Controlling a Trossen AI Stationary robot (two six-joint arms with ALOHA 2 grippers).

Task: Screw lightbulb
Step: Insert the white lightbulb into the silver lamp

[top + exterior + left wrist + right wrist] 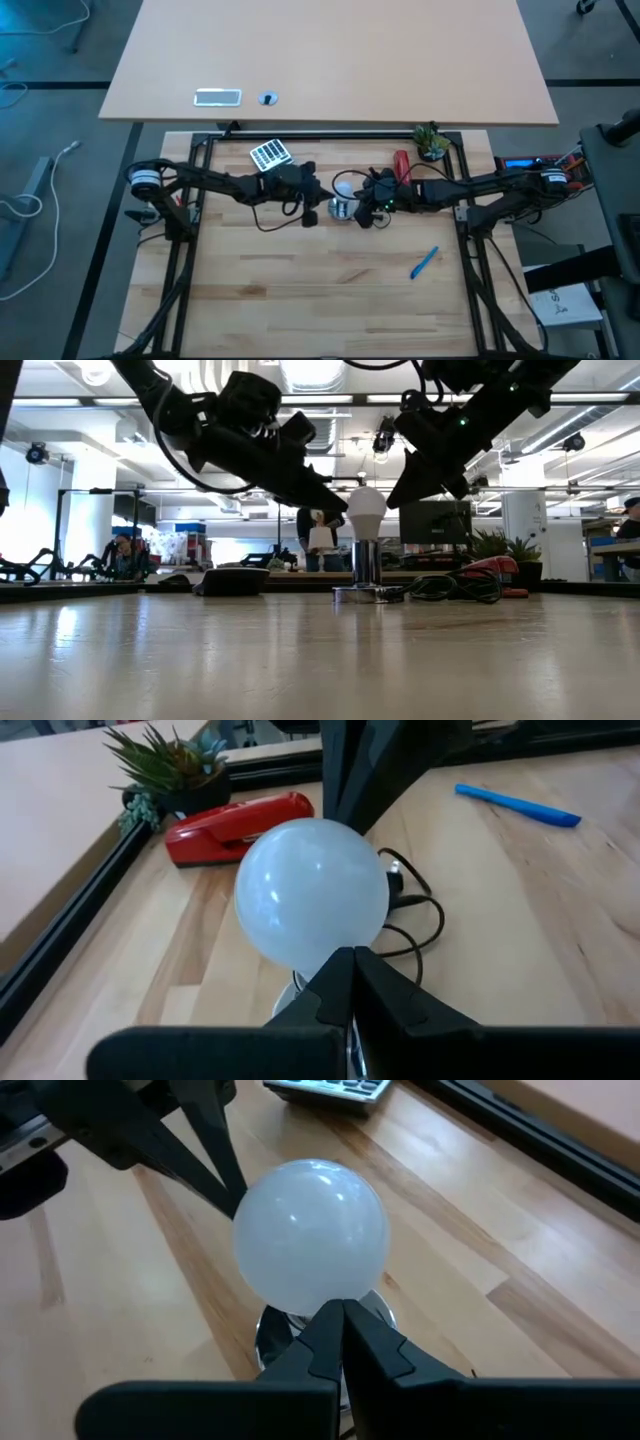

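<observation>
The whitish frosted lightbulb stands upright with its narrow end in the shiny silver socket, whose base rests on the table near mid-back. My left gripper slants down at the globe from the table's left with its fingers shut. From the table's right, my right gripper slants down at the globe, also shut. In the high view the lightbulb sits between my left gripper and my right gripper. My left gripper meets the lightbulb's globe on its left side with the tips of its shut fingers, slanting down from the table's left. The lightbulb stays upright in the socket. My right gripper meets the globe's right side with its shut fingertips, slanting down from the table's right.
A red stapler and a small potted plant stand behind the socket at the back right. The socket's black cord loops beside it. A blue pen lies nearer right, and a calculator lies back left.
</observation>
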